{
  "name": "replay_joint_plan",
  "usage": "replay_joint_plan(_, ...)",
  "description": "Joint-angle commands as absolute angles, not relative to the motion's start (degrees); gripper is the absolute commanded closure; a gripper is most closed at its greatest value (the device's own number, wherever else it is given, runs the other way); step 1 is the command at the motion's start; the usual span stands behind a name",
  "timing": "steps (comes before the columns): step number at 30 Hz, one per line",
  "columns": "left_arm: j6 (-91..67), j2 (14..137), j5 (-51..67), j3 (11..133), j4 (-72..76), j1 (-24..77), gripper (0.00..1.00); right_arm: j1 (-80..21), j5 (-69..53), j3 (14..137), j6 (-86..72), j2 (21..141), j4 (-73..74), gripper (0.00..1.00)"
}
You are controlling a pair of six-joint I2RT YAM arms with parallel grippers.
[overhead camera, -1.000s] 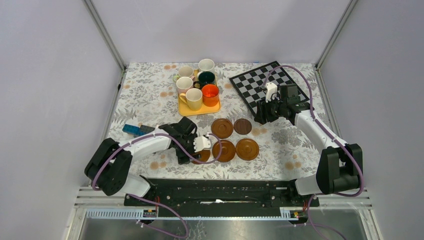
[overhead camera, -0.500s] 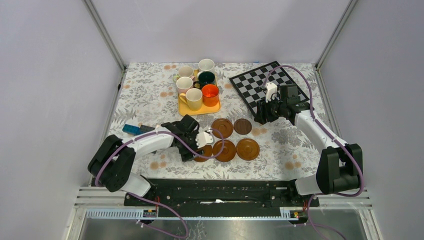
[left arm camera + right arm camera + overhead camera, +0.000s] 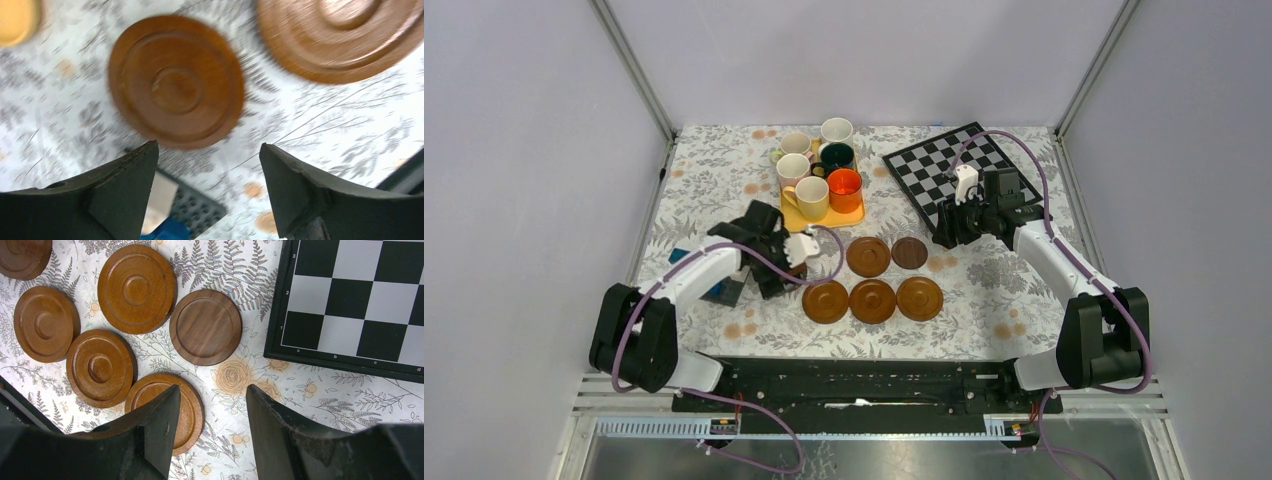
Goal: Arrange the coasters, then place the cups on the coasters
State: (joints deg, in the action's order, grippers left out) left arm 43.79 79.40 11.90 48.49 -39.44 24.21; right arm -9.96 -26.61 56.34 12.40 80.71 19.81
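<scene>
Coasters (image 3: 872, 300) aren't all arranged yet; left tool (image 3: 207, 147) and right tool (image 3: 212, 390) both stand apart, empty. Next: grip the out-of-line coaster near the left tool.

Left tool (image 3: 207, 150), right tool (image 3: 211, 390) spread

This looks like a robot lab test cell. The flower-print table (image 3: 714, 180) is boxed in by plain grey walls (image 3: 514, 180) and metal frame posts (image 3: 636, 72). At its near edge, a cabled left arm (image 3: 696, 274) and right arm (image 3: 1056, 258) are bolted to a black rail (image 3: 854, 385).
</scene>
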Motion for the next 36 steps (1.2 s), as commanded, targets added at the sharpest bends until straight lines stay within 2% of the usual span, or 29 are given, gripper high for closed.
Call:
replay_joint_plan(1, 52.85, 81.26, 11.76, 53.08, -43.10, 17.72, 0.17, -9.58, -27.43, 56.41, 12.78, 78.66, 18.36, 0.41)
replay_joint_plan(9, 58.67, 86.15, 9.40, 53.73, -42.58, 14.76, 0.09, -9.63, -27.18, 56.34, 12.86, 78.49, 18.47, 0.41)
replay_joint_plan(18, 60.66, 91.36, 7.27, 54.42, -39.58, 12.81, 0.05, -9.59, -27.06, 56.25, 13.01, 78.82, 18.44, 0.41)
replay_joint_plan(27, 57.06, 94.56, 12.77, 57.16, -38.33, 12.92, 0.10, -9.62, -26.91, 56.17, 13.19, 79.36, 18.28, 0.41)
replay_joint_plan(36, 55.79, 97.38, 13.52, 59.44, -35.97, 15.62, 0.17, -9.60, -26.81, 56.21, 13.28, 79.44, 18.21, 0.42)
